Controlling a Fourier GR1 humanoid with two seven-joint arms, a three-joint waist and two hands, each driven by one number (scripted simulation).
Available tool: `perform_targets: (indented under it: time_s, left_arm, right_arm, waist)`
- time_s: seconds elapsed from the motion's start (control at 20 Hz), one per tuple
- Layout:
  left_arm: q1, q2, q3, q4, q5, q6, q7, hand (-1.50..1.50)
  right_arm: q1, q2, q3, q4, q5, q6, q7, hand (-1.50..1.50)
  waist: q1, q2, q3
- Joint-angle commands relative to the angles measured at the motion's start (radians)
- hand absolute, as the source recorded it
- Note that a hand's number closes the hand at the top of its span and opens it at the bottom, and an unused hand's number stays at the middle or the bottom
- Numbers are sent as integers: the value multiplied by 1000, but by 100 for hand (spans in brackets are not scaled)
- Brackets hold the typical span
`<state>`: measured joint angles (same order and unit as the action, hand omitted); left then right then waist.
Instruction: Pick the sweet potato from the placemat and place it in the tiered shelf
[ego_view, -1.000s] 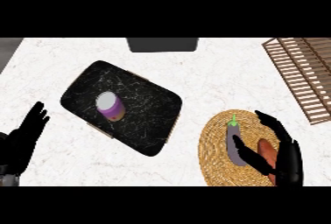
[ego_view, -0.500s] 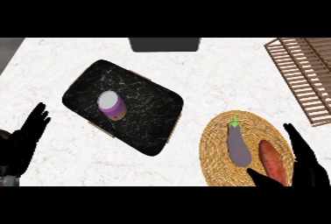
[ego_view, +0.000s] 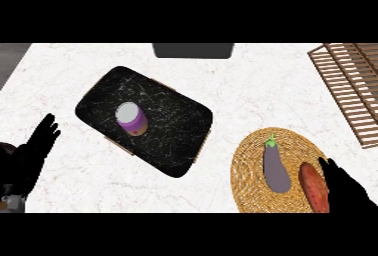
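— Orange-red sweet potato (ego_view: 313, 186), is it picked up already?
— Not yet. It lies on the woven placemat (ego_view: 247, 175) beside the eggplant (ego_view: 275, 169). The right hand (ego_view: 345, 187) is just next to it, fingers straight, holding nothing. The tiered shelf (ego_view: 351, 87) waits; the left hand (ego_view: 35, 152) rests open.

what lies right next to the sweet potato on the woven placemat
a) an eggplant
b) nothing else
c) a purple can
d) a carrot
a: an eggplant with a green stem lies on the placemat just left of the sweet potato; the purple can stands on the black tray instead.
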<state>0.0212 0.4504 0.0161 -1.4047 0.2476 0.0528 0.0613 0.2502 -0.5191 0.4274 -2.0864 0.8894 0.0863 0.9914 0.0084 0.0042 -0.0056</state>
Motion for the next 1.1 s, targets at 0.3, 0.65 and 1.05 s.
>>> perform_targets:
  time_s: [0.3, 0.65, 1.05]
  left_arm:
    - [-35, -4, 23, 32, -18, -19, -1, 0]
    - [-53, -54, -2, 16, -60, 10, 45, 0]
    - [9, -71, 52, 40, -81, -37, -41, 0]
  right_arm:
    - [-163, -19, -74, 30, -125, 375, 135, -150]
    - [-201, 30, -95, 89, -93, 424, 119, -150]
    - [-107, 34, -142, 259, 33, 258, -106, -150]
  waist:
    - [-4, -2, 5]
    - [-7, -4, 5]
    - [-10, -5, 6]
